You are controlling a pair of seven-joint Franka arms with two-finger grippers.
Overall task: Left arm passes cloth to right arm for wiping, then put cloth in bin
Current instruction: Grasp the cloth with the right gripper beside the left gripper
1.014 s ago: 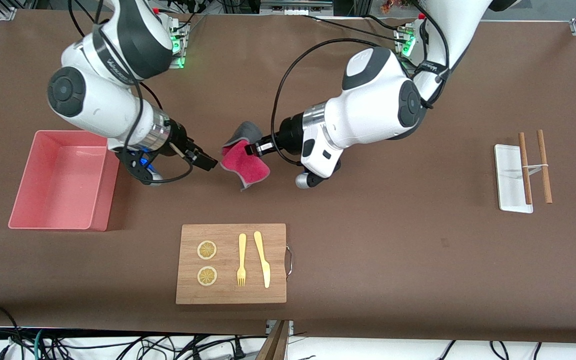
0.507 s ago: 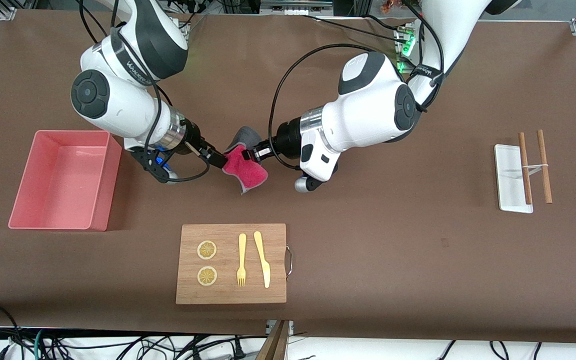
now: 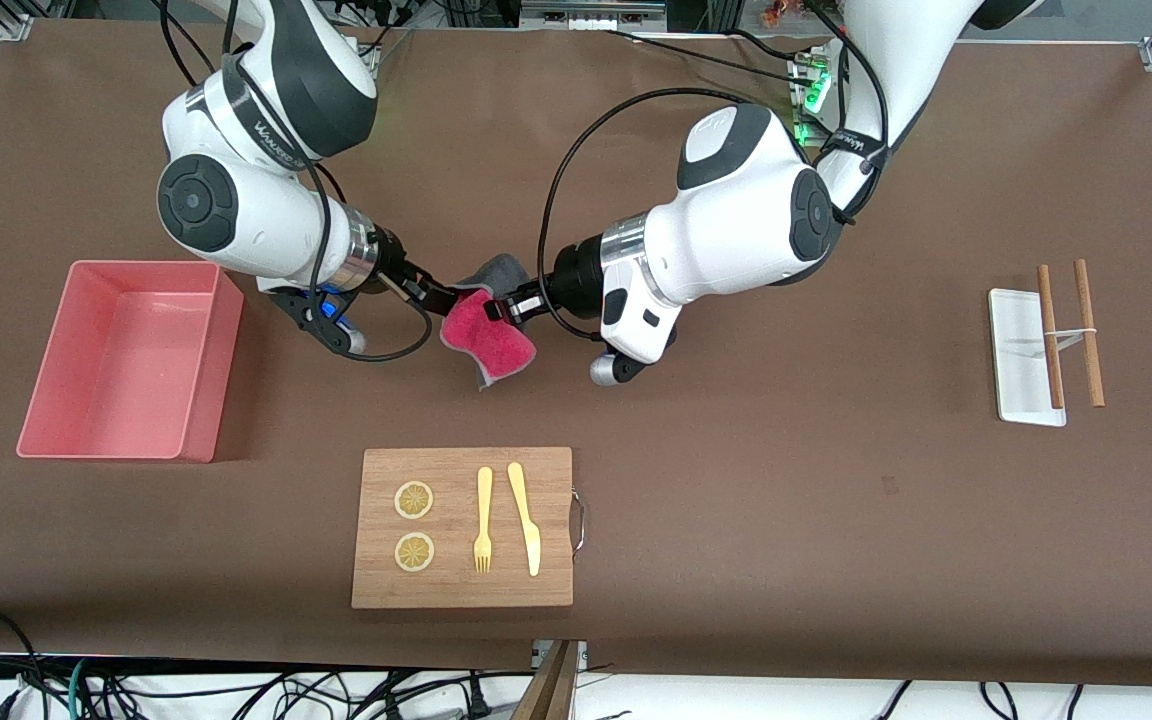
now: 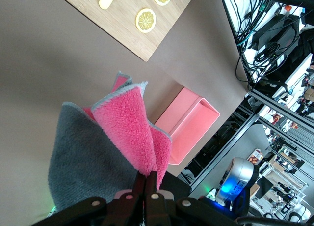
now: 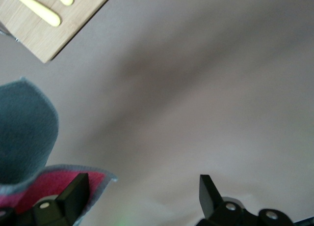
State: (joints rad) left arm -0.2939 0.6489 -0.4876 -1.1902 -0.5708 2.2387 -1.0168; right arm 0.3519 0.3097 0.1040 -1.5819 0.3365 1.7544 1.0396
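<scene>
Fingers of the left gripper [image 3: 503, 308] pinch the cloth [image 3: 487, 335] aloft so the right gripper [image 3: 444, 296], fingers spread at nine o'clock, can take it.

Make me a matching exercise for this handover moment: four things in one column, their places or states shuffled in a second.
1. crimson-pink and grey cloth
2. left arm's black gripper
3. right arm's black gripper
4. pale pink plastic bin

A. open, one finger at the cloth's edge
B. nothing in it, at the right arm's end of the table
C. hanging above the table between both grippers
D. shut on the cloth

Pairs: 1-C, 2-D, 3-A, 4-B
</scene>
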